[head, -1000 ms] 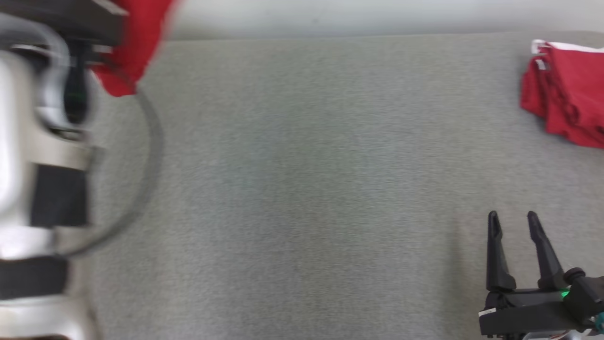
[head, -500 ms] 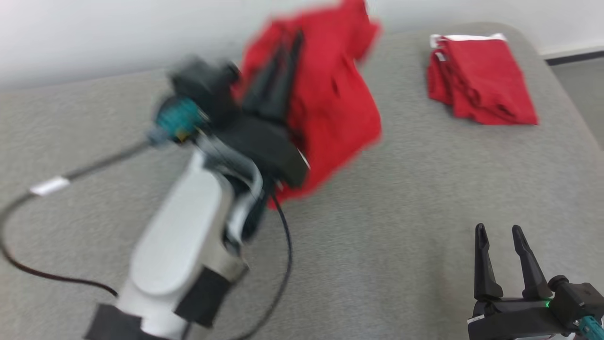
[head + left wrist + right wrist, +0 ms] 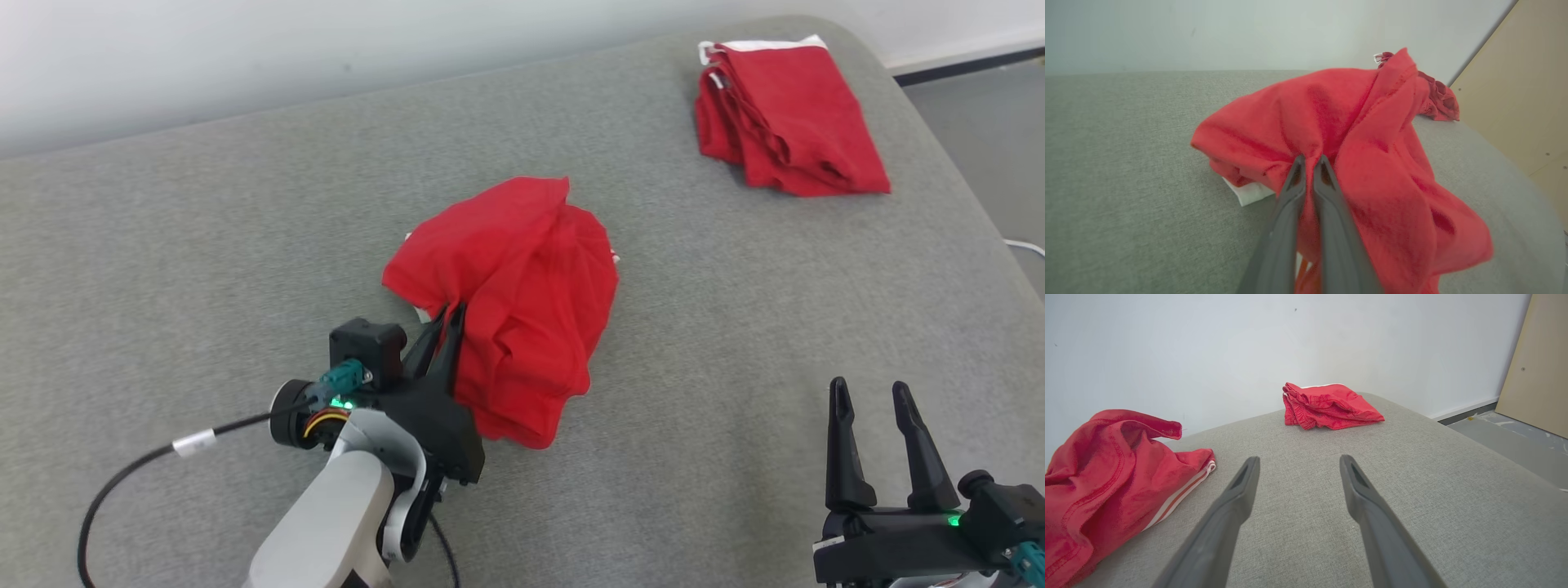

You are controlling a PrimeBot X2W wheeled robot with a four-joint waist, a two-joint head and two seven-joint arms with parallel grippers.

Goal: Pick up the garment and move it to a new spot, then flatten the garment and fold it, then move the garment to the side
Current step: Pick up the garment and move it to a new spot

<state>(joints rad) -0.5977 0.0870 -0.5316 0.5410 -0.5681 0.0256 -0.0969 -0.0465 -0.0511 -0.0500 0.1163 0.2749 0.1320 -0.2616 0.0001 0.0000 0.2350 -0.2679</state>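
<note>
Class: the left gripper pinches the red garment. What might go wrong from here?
1. The left gripper is shut on a bunched fold of the garment; released so, the heap may stay crumpled with layers trapped beneath.
2. The right gripper stands open, apart from the cloth; a one-handed pull would likely drag the heap, not spread it.
3. The cable loops beside the left arm and might snag.

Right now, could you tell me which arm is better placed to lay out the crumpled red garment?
Left. The left end effector is shut on the crumpled red garment; the right end effector stands open, apart from it.
</note>
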